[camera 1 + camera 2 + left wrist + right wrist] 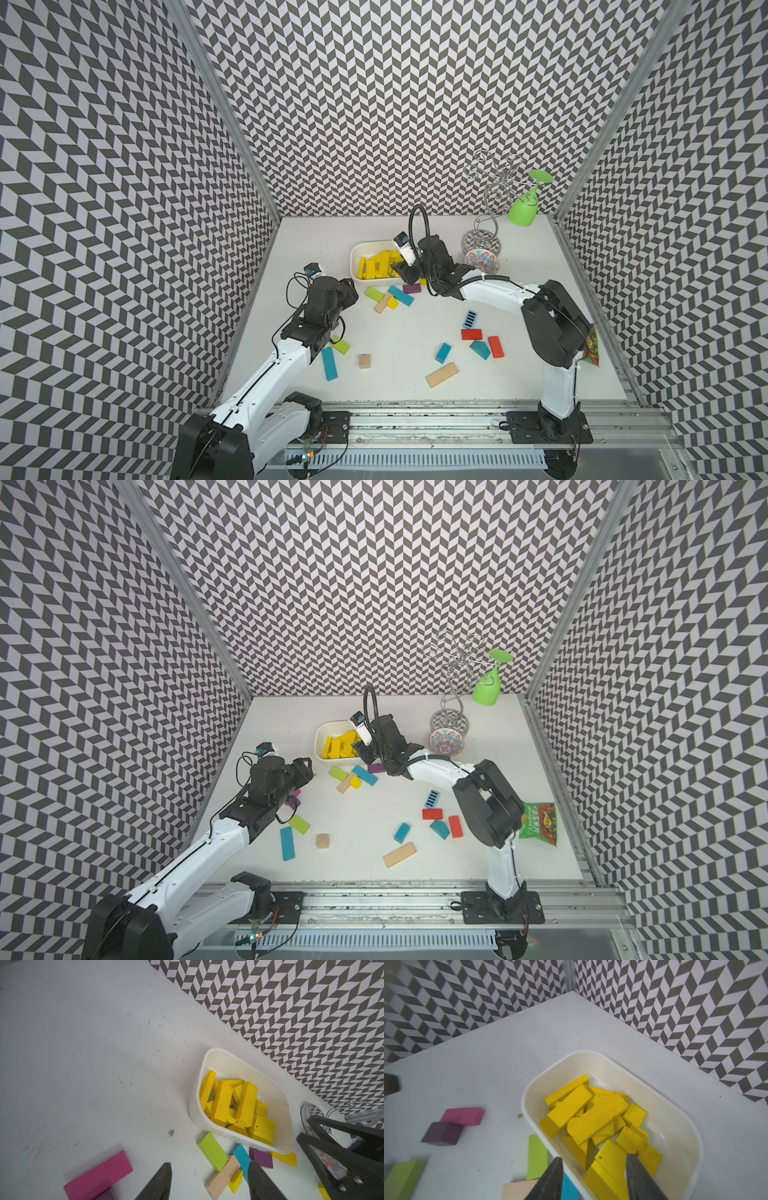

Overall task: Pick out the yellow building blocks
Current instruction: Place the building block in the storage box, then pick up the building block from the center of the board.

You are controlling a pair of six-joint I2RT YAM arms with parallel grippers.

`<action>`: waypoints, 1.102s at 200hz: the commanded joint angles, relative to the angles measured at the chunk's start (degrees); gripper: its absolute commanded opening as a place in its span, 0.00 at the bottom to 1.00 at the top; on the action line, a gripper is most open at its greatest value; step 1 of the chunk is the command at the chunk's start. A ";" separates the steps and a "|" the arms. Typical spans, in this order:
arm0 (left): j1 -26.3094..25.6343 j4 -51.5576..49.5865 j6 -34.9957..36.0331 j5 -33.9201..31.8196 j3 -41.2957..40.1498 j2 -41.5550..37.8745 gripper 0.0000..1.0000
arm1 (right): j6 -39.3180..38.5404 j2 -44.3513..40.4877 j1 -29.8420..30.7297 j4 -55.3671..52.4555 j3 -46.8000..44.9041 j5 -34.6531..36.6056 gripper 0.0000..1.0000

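Right wrist view: right hand (594, 1157), spread over the white tub (591, 1051) of yellow building blocks (571, 1109), maybe empty; left hand (209, 1163) spread near the tub.

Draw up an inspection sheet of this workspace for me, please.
Surface: white table, lightly scuffed.
Job's things: yellow blocks piled in the white tub; a loose yellow block lies outside it among other colours.
Clutter: coloured blocks scattered; patterned bowl; wire stand holding a green glass; snack packet.
Hands: left hand open, empty, over the table; right hand open over the tub.
Cables: black cable loops at the left wrist; black hose arches over the right wrist.
Surroundings: chevron walls; metal rail in front.
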 commanded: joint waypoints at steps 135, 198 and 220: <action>0.40 -0.50 -0.32 0.53 -1.60 -5.73 0.61 | -3.49 6.40 7.34 -2.93 -5.64 3.13 0.48; 0.47 -0.72 0.03 0.17 -1.18 -5.84 0.61 | -2.21 10.67 7.33 -3.85 -2.50 5.32 0.47; 0.60 -0.77 0.12 0.09 -1.16 -5.73 0.61 | -1.78 11.92 7.33 -4.18 -1.47 5.76 0.48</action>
